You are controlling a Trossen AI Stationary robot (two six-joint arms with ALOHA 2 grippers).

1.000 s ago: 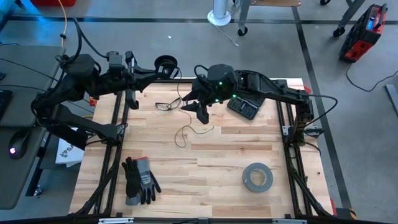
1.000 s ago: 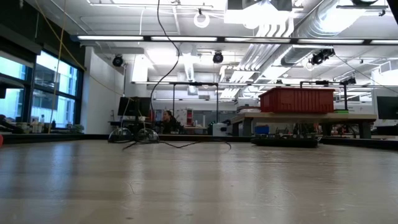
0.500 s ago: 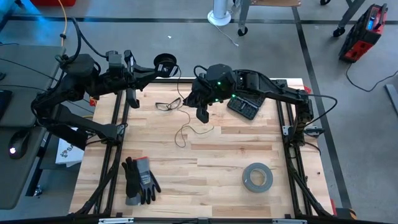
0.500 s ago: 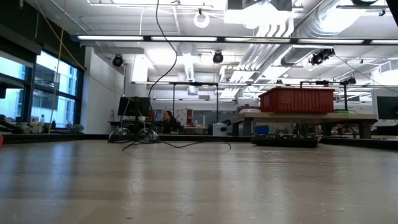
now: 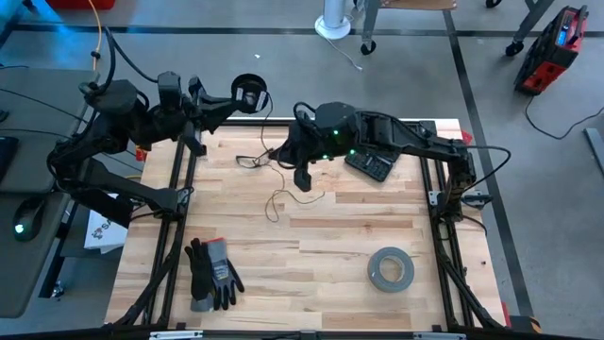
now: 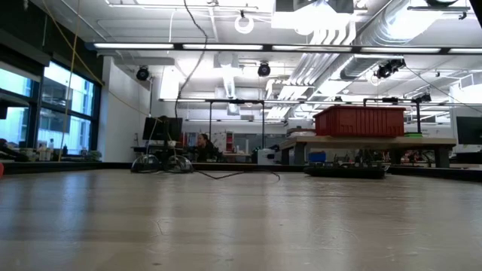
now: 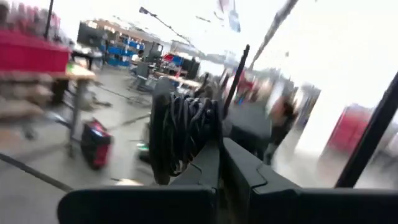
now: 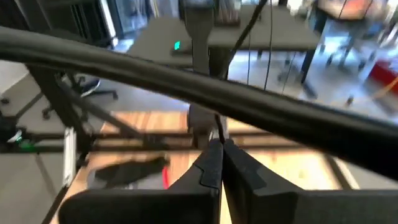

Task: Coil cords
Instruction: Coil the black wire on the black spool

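the left gripper (image 5: 236,95) reaches past the table's far edge, fingers clamped on the small round black spool (image 5: 250,94). the right gripper (image 5: 302,176) points mostly sideways over the table's far middle, pinched closed on the thin dark wire-like cord (image 5: 276,198), which loops over pale wooden planks (image 5: 330,246). only the left wrist view shows glossy windings on the spool (image 7: 180,134).

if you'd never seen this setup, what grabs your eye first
Probably the left tool, shut on the small black spool and holding it past the table's far edge. Next, the right tool, shut near the far middle of the table, where the thin dark cord lies in loose loops. A grey tape roll and black gloves sit near the front.
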